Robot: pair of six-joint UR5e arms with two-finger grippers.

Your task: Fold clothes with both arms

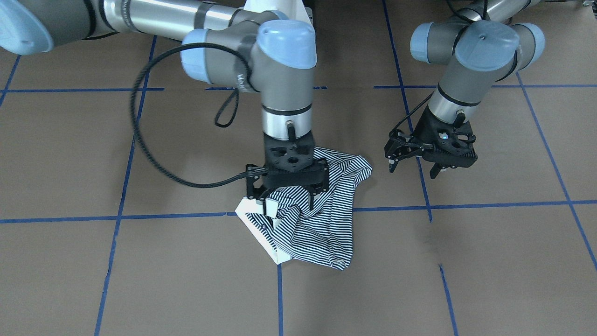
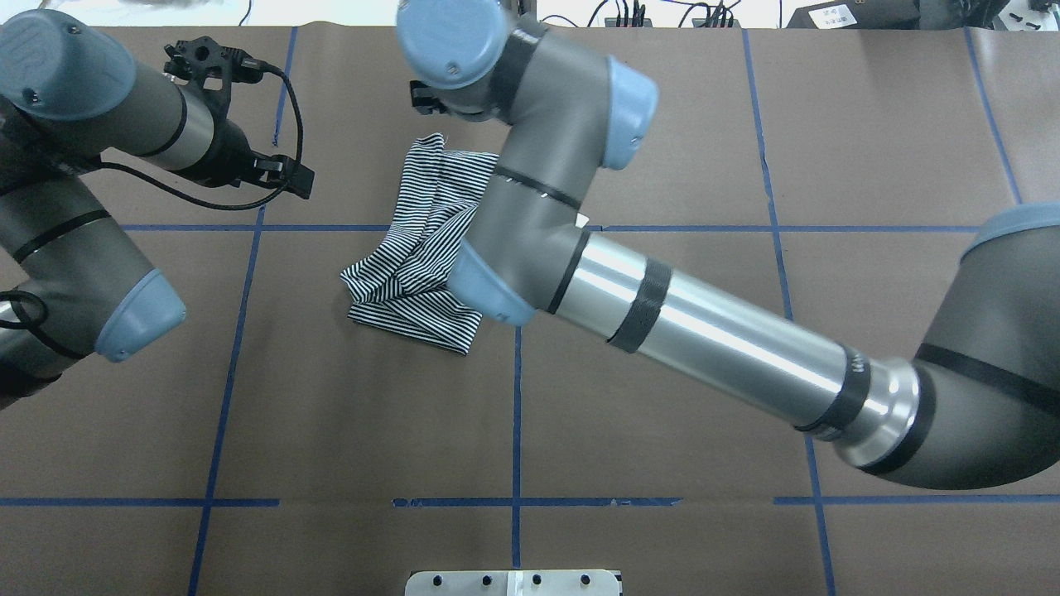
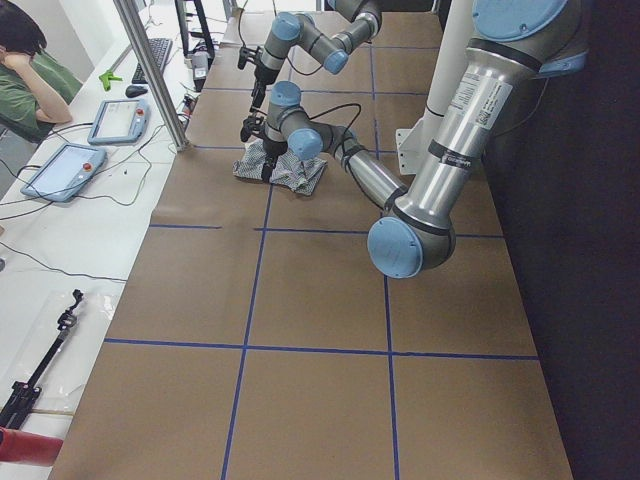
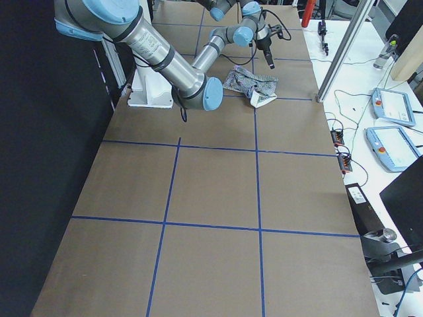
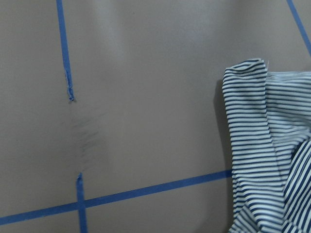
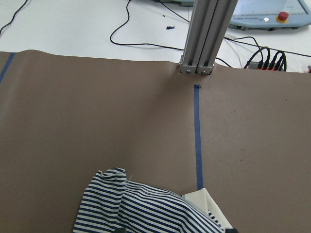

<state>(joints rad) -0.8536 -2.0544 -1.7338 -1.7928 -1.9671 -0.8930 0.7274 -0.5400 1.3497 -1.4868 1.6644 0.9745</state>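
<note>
The striped polo shirt point(image 1: 322, 224) lies crumpled in a heap on the brown table, its cream collar point(image 1: 259, 231) at one edge. It also shows in the overhead view point(image 2: 410, 273), the left wrist view point(image 5: 265, 145) and the right wrist view point(image 6: 146, 208). My right gripper point(image 1: 290, 204) is raised above the heap near the collar, with its fingers opening. In the overhead view the right arm hides it. My left gripper point(image 1: 413, 169) is open and empty, hovering above bare table beside the shirt point(image 2: 291, 177).
Blue tape lines point(image 1: 429, 205) divide the table into squares. A black cable point(image 1: 140, 140) loops from the right wrist. An aluminium post point(image 6: 206, 34) stands at the table's far edge, with teach pendants point(image 4: 393, 105) and an operator point(image 3: 20, 80) beyond it.
</note>
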